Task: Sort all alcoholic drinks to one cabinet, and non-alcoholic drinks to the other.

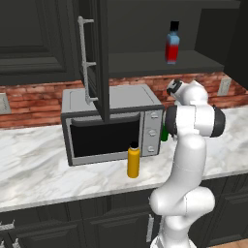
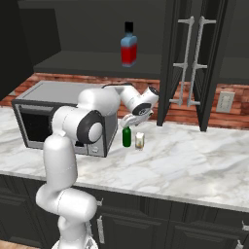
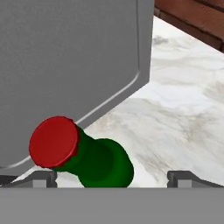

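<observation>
A slim dark-green bottle (image 2: 127, 137) with a red cap (image 3: 54, 141) stands on the marble counter just right of the microwave. My gripper (image 2: 130, 119) hangs directly above it, open. In the hand view the bottle (image 3: 98, 164) sits between the fingertips (image 3: 41, 178), nearer the left one, untouched. A small pale cream container (image 2: 140, 141) stands right beside the green bottle. The blue-and-red bottle (image 2: 129, 46) with a black cap stands on the open upper cabinet's shelf (image 1: 160, 60). A yellow-orange bottle (image 1: 133, 161) stands in front of the microwave door.
The grey microwave (image 1: 109, 123) sits against the brick wall, close to my hand on its left. Open cabinet doors (image 2: 187, 58) with long handles hang above the counter (image 2: 185, 155). A wall outlet (image 2: 223, 101) is at the right.
</observation>
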Available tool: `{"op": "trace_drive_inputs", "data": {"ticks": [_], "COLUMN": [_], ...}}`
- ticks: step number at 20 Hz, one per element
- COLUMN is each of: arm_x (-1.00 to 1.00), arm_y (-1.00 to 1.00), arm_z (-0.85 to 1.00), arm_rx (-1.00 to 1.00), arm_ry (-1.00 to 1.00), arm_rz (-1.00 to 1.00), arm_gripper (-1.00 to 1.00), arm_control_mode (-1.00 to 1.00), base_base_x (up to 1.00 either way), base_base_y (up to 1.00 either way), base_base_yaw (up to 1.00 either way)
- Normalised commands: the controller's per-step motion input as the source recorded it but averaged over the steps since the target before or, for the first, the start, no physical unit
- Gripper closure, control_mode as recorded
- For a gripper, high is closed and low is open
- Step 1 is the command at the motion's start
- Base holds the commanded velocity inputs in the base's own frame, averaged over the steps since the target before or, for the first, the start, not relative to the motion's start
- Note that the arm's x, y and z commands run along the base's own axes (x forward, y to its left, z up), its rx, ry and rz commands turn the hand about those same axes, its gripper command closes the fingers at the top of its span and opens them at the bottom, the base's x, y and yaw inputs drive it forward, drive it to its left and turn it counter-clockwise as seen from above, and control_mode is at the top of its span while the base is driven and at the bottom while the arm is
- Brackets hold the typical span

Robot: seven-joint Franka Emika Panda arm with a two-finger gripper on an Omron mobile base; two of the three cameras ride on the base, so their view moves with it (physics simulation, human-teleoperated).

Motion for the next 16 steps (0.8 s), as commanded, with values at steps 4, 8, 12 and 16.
{"op": "trace_drive_inputs", "data": {"ticks": [4, 8, 12, 16], "arm_x": [0.08, 0.09, 0.10, 0.11], "arm_y": [0.03, 0.04, 0.01, 0.00], "arm_z": [-0.03, -0.05, -0.06, -0.08], "arm_rx": [0.00, 0.00, 0.00, 0.00], "arm_ry": [0.00, 0.00, 0.00, 0.00], "arm_rz": [0.01, 0.01, 0.01, 0.01], "arm_gripper": [-1.00, -1.00, -1.00, -1.00], "arm_control_mode": [-1.00, -1.00, -1.00, -1.00], "base_base_x": [0.00, 0.00, 0.00, 0.00], "base_base_y": [0.00, 0.00, 0.00, 0.00], "base_base_yaw": [0.00, 0.00, 0.00, 0.00]}}
